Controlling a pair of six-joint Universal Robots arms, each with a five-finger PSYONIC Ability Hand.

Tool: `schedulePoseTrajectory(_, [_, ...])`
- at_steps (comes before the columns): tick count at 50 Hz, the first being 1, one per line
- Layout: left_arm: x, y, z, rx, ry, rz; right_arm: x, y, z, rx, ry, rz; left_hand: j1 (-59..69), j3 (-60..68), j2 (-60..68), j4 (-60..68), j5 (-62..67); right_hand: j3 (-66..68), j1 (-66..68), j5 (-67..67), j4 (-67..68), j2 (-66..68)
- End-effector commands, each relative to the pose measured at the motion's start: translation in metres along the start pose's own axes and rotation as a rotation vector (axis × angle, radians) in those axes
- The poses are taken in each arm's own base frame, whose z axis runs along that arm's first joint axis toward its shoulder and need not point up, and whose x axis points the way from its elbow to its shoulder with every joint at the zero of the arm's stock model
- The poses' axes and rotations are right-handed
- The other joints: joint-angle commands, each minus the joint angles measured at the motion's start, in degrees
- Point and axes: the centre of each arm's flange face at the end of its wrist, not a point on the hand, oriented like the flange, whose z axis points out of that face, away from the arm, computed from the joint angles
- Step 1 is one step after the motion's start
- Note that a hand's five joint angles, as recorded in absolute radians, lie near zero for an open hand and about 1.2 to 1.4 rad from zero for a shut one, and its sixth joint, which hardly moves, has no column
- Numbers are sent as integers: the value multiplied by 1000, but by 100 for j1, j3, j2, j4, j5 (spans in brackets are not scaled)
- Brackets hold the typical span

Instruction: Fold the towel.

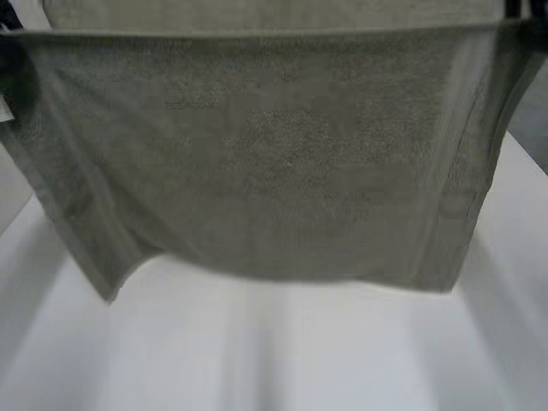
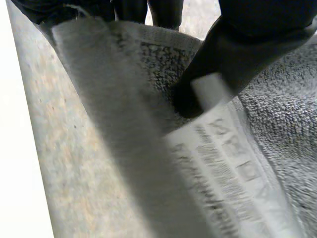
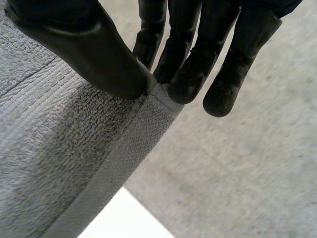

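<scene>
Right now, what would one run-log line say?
towel: held up, hanging spread over table | left hand: pinching edge by label | right hand: pinching corner | fold: not started

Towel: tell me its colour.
The towel is plain grey, clearest in the head view.

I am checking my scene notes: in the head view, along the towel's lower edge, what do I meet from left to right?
Bare white table → left hanging corner of the towel → towel's lower hem → its right hanging corner → white table again.
</scene>
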Motion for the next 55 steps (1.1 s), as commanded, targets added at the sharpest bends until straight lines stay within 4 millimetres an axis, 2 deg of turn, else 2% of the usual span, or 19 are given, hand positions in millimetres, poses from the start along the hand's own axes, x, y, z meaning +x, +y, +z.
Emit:
schedulePoseTrajectory(1, [9, 62, 46, -112, 42, 5, -53, 44, 47, -133, -38, -120, 570, 310, 315, 188, 476, 245, 346, 294, 280, 301])
schedulePoseTrajectory(8, [12, 70, 82, -50, -22, 163, -70, 45, 80, -52, 34, -171, 570, 310, 315, 188, 476, 245, 346, 294, 280, 301])
schedulePoseTrajectory(10, [26, 47, 94, 40, -20, 191, -65, 33, 84, 9, 77, -167, 570, 310, 315, 188, 476, 245, 346, 294, 280, 301])
schedulePoseTrajectory(12, [32, 33, 97, 86, -13, 188, -52, 1, 86, 143, 154, -139, 570, 310, 315, 188, 476, 245, 346, 294, 280, 301])
schedulePoseTrajectory(13, [32, 32, 97, 86, -13, 188, -52, 1, 86, 144, 155, -139, 570, 310, 315, 188, 476, 245, 346, 294, 280, 301])
schedulePoseTrajectory(16, [39, 6, 98, 161, 2, 167, -42, -33, 76, 260, 189, -95, 570, 310, 315, 188, 476, 245, 346, 294, 280, 301])
schedulePoseTrajectory(19, [42, -13, 93, 199, 15, 142, -38, -40, 71, 269, 179, -93, 570, 310, 315, 188, 476, 245, 346, 294, 280, 301])
schedulePoseTrajectory(24, [42, 0, 87, 140, 47, 112, -52, -19, 67, 138, 45, -114, 570, 310, 315, 188, 476, 245, 346, 294, 280, 301])
schedulePoseTrajectory(26, [41, 33, 78, 26, 102, 92, -58, -3, 66, 62, -4, -124, 570, 310, 315, 188, 476, 245, 346, 294, 280, 301])
schedulePoseTrajectory(27, [41, 33, 78, 26, 102, 92, -61, 15, 65, -18, -46, -136, 570, 310, 315, 188, 476, 245, 346, 294, 280, 301])
schedulePoseTrajectory(28, [39, 51, 71, -34, 123, 77, -62, 34, 63, -95, -79, -153, 570, 310, 315, 188, 476, 245, 346, 294, 280, 301])
schedulePoseTrajectory(29, [34, 65, 62, -86, 129, 63, -62, 35, 63, -96, -79, -153, 570, 310, 315, 188, 476, 245, 346, 294, 280, 301])
schedulePoseTrajectory(31, [28, 76, 53, -132, 130, 51, -63, 67, 56, -211, -131, -181, 570, 310, 315, 188, 476, 245, 346, 294, 280, 301])
schedulePoseTrajectory(32, [28, 76, 53, -132, 130, 51, -63, 67, 56, -212, -131, -181, 570, 310, 315, 188, 476, 245, 346, 294, 280, 301])
schedulePoseTrajectory(37, [15, 117, 7, -297, 157, 45, -68, 96, 34, -324, -213, -194, 570, 310, 315, 188, 476, 245, 346, 294, 280, 301])
schedulePoseTrajectory(41, [13, 131, -17, -356, 195, 62, -57, 126, 15, -426, -245, -179, 570, 310, 315, 188, 476, 245, 346, 294, 280, 301])
schedulePoseTrajectory(45, [0, 134, -47, -388, 200, 74, -44, 126, 2, -436, -238, -158, 570, 310, 315, 188, 476, 245, 346, 294, 280, 301])
schedulePoseTrajectory(52, [-4, 120, -68, -366, 223, 50, -3, 100, -24, -346, -146, -107, 570, 310, 315, 188, 476, 245, 346, 294, 280, 301])
schedulePoseTrajectory(55, [0, 116, -71, -352, 239, 39, 1, 94, -26, -321, -140, -64, 570, 310, 315, 188, 476, 245, 346, 294, 280, 301])
